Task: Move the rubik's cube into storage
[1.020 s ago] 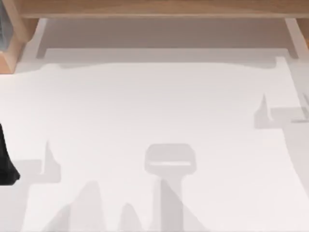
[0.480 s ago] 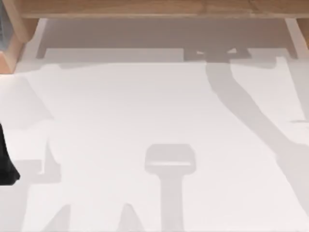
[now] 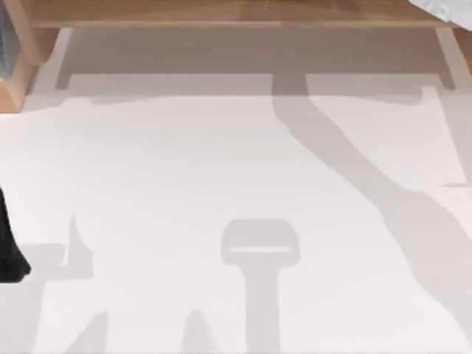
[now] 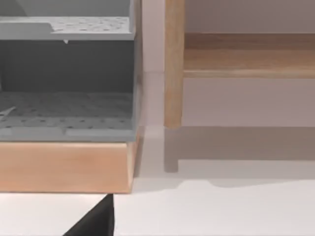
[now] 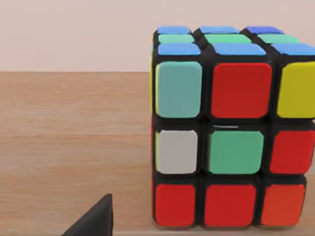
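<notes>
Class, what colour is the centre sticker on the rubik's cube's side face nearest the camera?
Green, seen best in the right wrist view on the rubik's cube.

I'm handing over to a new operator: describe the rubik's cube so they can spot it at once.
In the right wrist view, find the brown wooden surface running under a plain pale wall. The rubik's cube sits upright on that wood. Nothing else there is multicoloured: its black-edged stickers are red, green, yellow, white, orange and blue.

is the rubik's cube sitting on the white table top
No, in the right wrist view the rubik's cube rests on a wooden surface.
</notes>
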